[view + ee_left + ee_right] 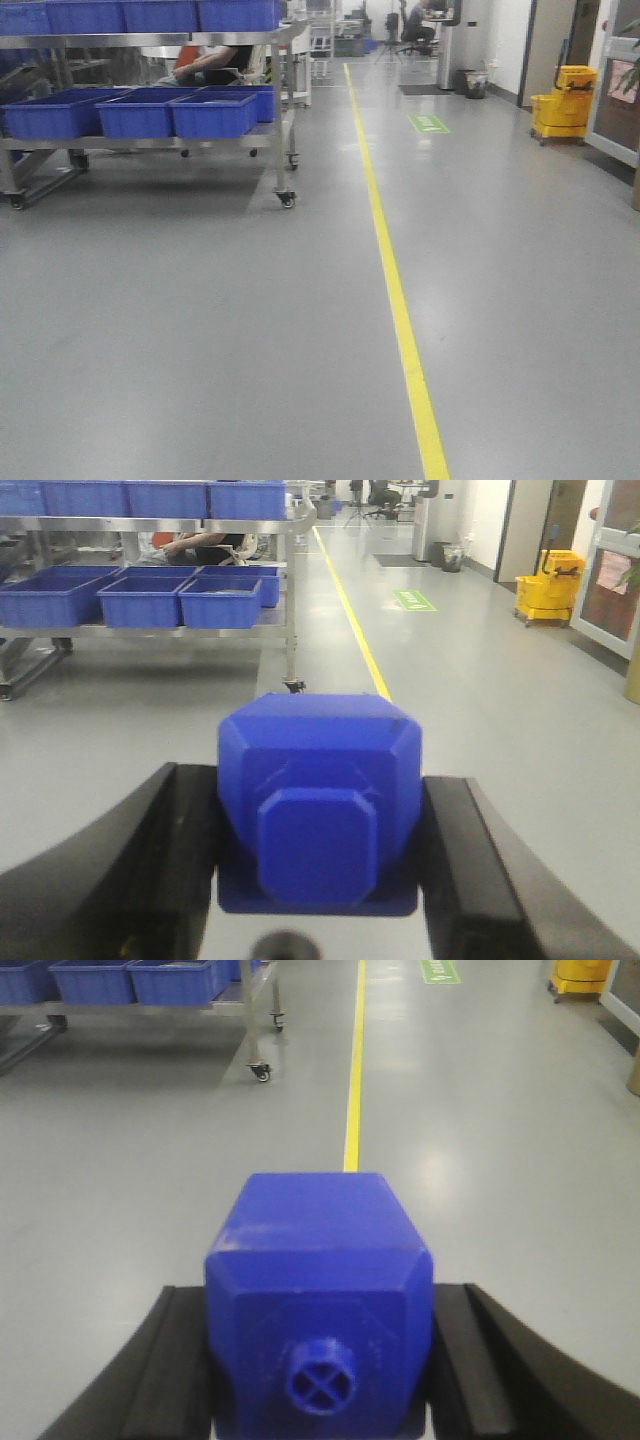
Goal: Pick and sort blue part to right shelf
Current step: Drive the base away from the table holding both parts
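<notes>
From the front view, the floor ahead is open, with a yellow line (400, 300) running away down the aisle and a steel rack (279, 120) on casters off to the left. This rack is most likely the shelf meant, though neither arm shows here. It carries blue bins (213, 115) on two levels, and a seated person (210, 62) is partly visible behind it. A yellow mop bucket (563, 100) stands far right. In the left wrist view, the left tool (312, 780) is closed down to the width of a blue part (318, 750), with its black fingers (130, 870) pressed against both flat sides and the cap end facing the camera. The bins sit well ahead, and their insides are too low-angled to read. In the right wrist view, the right tool (320, 1295) grips a second blue part (318, 1250) the same way, its round neck (321, 1384) toward the lens. The step in hand looks like carrying. The next move calls for driving the base up to the rack and reaching over a bin before releasing.
</notes>
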Controlling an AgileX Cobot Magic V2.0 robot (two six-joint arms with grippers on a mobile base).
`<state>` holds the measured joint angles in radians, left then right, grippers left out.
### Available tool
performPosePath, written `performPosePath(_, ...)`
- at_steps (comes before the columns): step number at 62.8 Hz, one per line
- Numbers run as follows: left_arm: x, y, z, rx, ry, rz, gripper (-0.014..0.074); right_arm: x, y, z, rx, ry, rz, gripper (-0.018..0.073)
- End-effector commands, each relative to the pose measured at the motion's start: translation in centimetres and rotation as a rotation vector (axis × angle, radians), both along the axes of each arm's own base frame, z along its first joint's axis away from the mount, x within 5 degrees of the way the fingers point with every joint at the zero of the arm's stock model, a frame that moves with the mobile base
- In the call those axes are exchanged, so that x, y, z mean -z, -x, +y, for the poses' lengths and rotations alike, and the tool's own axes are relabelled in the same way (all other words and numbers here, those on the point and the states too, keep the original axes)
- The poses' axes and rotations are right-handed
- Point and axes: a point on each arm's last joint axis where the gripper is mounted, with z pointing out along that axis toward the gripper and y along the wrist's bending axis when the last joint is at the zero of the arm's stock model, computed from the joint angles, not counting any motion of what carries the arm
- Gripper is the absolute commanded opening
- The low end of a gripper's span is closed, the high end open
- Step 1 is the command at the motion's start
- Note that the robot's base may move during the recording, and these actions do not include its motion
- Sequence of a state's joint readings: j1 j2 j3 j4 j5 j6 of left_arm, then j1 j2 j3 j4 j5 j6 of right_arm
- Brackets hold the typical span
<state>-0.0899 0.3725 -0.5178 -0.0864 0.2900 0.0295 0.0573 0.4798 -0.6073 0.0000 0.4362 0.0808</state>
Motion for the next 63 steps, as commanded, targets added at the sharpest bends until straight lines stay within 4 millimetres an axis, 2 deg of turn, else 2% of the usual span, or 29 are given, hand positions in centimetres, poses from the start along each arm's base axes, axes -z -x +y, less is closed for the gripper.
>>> performPosePath(1,-1.88,0.15,0.1,-0.01,0.014,-0.123,0.0315,-1.7,-0.02,-0.07,0.005,0.008,-0.114,0.0358)
performPosePath(63,-1.88,0.15,0.1,-0.01,0.014,-0.123,0.0315,-1.7,-0.02,-0.07,0.005,0.008,-0.114,0.0358)
